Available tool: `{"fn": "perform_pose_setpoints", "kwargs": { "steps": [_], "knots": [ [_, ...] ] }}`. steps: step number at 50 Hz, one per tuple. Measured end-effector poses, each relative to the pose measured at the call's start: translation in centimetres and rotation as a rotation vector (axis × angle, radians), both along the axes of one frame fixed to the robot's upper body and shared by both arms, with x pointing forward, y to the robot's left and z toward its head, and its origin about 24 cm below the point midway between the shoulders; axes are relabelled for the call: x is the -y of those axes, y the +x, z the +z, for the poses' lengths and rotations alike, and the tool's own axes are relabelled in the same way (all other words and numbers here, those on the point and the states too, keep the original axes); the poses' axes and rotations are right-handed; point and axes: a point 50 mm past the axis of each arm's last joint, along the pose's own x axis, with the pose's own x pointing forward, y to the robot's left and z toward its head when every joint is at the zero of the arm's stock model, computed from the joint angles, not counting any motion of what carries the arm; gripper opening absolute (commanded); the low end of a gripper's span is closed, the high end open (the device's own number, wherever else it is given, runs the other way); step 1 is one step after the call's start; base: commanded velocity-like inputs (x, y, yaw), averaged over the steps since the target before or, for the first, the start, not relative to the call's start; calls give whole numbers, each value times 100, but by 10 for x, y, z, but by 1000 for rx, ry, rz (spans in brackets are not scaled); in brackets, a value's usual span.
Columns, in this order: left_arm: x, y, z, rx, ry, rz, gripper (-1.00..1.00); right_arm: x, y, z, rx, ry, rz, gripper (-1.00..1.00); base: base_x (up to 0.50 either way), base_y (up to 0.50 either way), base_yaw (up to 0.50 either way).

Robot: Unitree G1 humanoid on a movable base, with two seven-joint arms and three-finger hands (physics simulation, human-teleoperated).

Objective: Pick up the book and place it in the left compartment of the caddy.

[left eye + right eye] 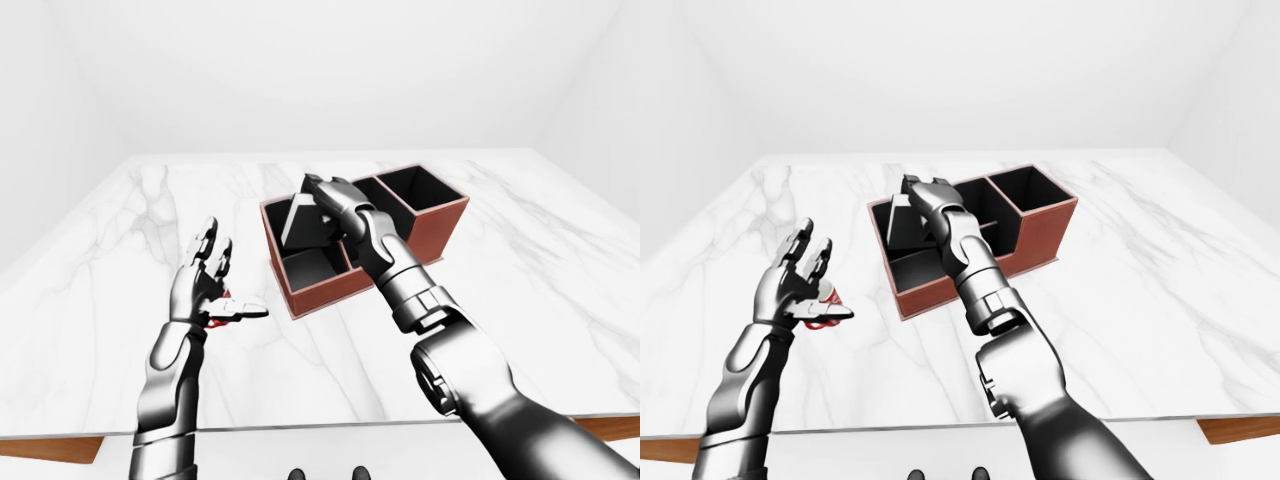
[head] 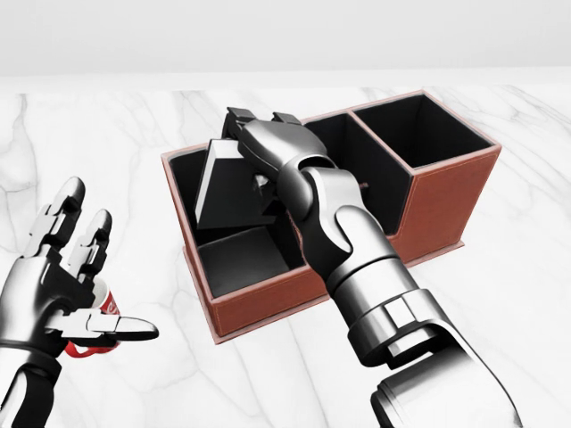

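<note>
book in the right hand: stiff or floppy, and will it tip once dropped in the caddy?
Probably stiff: the book keeps flat faces while the right hand grips only its top edge. Likely to tip or lean when released, since it hangs tilted over the caddy's left compartment, which looks wider than the book is thick.

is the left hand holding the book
No, the right hand grips the book over the caddy; the left hand is open beside it.
</note>
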Motion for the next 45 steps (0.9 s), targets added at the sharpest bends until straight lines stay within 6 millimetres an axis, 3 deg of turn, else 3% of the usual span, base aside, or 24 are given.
{"fn": "perform_pose_setpoints", "kwargs": {
  "steps": [18,45],
  "knots": [
    [-9,4,3,7,-29,25,100,3,5,-31,-69,-57,-71,-100,0,0,0],
    [-14,8,5,10,-48,39,100,-6,3,-37,-75,-84,-73,-100,0,0,0]
  ]
}}
